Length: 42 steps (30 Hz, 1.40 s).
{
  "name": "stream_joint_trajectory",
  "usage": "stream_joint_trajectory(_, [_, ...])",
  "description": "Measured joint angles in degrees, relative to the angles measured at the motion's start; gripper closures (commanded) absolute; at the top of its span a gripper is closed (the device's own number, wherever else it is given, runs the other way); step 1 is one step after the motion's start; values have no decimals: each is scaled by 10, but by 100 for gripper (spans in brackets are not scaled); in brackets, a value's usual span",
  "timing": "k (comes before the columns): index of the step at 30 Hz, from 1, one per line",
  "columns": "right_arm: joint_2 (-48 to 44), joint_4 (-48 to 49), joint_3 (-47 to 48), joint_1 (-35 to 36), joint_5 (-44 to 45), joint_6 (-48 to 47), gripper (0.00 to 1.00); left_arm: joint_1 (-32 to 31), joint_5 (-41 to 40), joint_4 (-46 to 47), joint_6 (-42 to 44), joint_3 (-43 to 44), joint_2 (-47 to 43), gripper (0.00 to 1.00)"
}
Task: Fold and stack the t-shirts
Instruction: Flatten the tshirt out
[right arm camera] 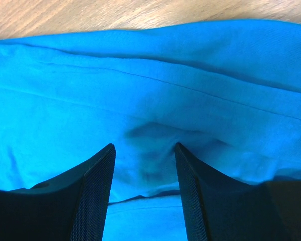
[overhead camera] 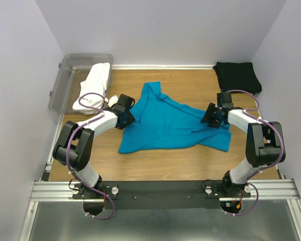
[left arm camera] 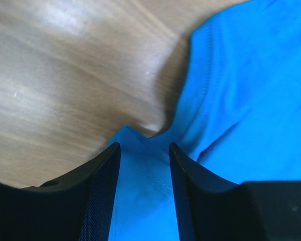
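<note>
The teal-blue t-shirt [overhead camera: 173, 123] lies spread and crumpled in the middle of the wooden table [overhead camera: 190, 83]. My left gripper [overhead camera: 125, 116] is at its left edge. In the left wrist view the gripper [left arm camera: 143, 146] is open, its fingers down on either side of a hemmed corner of the shirt [left arm camera: 251, 85]. My right gripper [overhead camera: 212, 116] is at the shirt's right edge. In the right wrist view it [right arm camera: 143, 145] is open, straddling a bunched wrinkle of the teal cloth [right arm camera: 150, 75]. The black t-shirt [overhead camera: 237, 76] lies folded at the back right. The white t-shirt [overhead camera: 95, 84] lies crumpled at the back left.
A clear grey plastic tub [overhead camera: 70, 68] stands in the back left corner, with the white shirt hanging partly over its side. Walls close the table in at the back and both sides. Bare wood [left arm camera: 65, 75] shows left of the teal shirt.
</note>
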Motion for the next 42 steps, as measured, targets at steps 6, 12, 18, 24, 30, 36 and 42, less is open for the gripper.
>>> stream_joint_trajectory(6, [-1,12,-5,0,-9,0,41,0,0,-17,-24,1,8,51])
stream_joint_trajectory(12, [-1,20,-7,0,-13,0,41,0,0,-26,-34,5,22,79])
stream_joint_trajectory(18, [2,28,-7,0,-14,0,41,0,-2,-31,-33,2,22,100])
stream_joint_trajectory(24, [24,40,13,0,-14,7,41,0,-36,-71,-12,2,-54,100])
stream_joint_trajectory(30, [84,54,76,0,-6,20,41,1,-68,-84,39,4,-202,100])
stream_joint_trajectory(36, [167,52,188,0,21,22,39,23,-75,-45,118,37,-219,100])
stream_joint_trajectory(42, [169,32,235,-1,60,6,39,33,-48,-6,182,88,-209,100])
